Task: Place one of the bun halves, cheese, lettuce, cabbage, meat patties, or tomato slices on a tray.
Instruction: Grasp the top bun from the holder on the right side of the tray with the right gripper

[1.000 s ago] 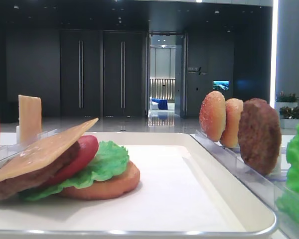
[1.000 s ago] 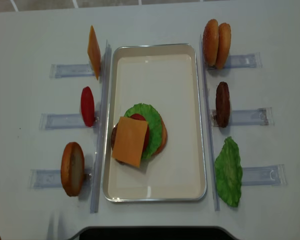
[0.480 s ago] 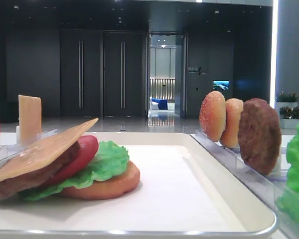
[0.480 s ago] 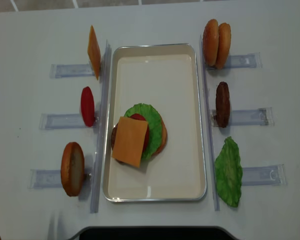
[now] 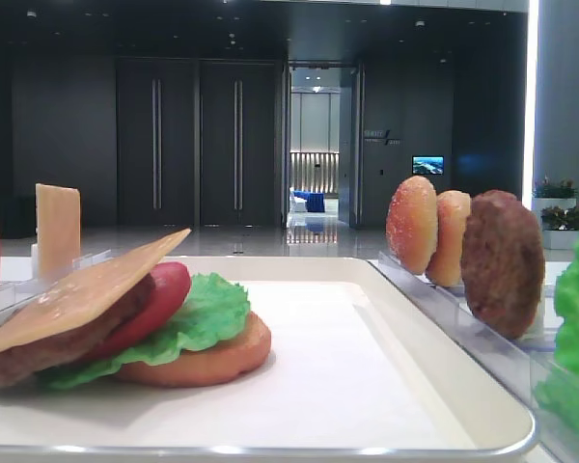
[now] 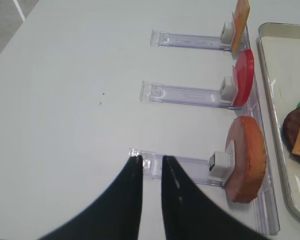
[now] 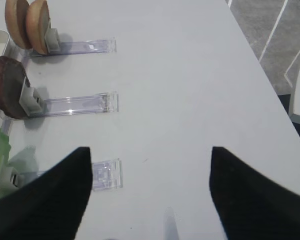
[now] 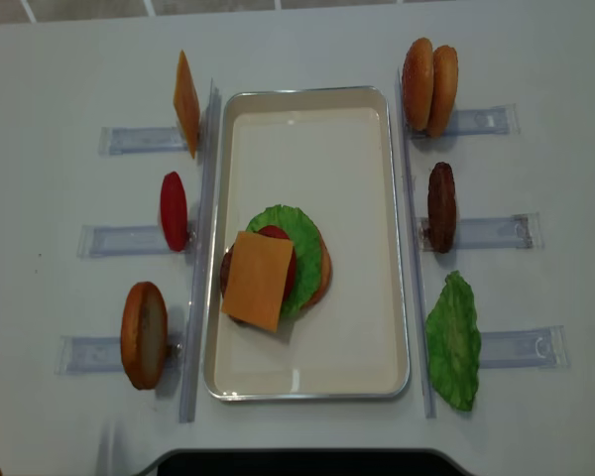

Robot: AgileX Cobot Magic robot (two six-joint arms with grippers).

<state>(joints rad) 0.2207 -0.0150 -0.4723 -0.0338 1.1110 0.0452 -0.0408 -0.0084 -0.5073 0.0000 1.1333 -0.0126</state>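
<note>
On tray (image 8: 307, 382): cheese-topped stack (image 8: 258, 280), no txt.

A: Cam setup?
B: One sits low at tray (image 5: 482, 405) rim, close, facing down its length twd a dark hall. One overhead, straight down on the table (image 8: 69, 59).
A: Wrists?
B: Both look down over outer racks (image 6: 185, 92), L & R. All share the tray, R wrist just its edge.
</note>
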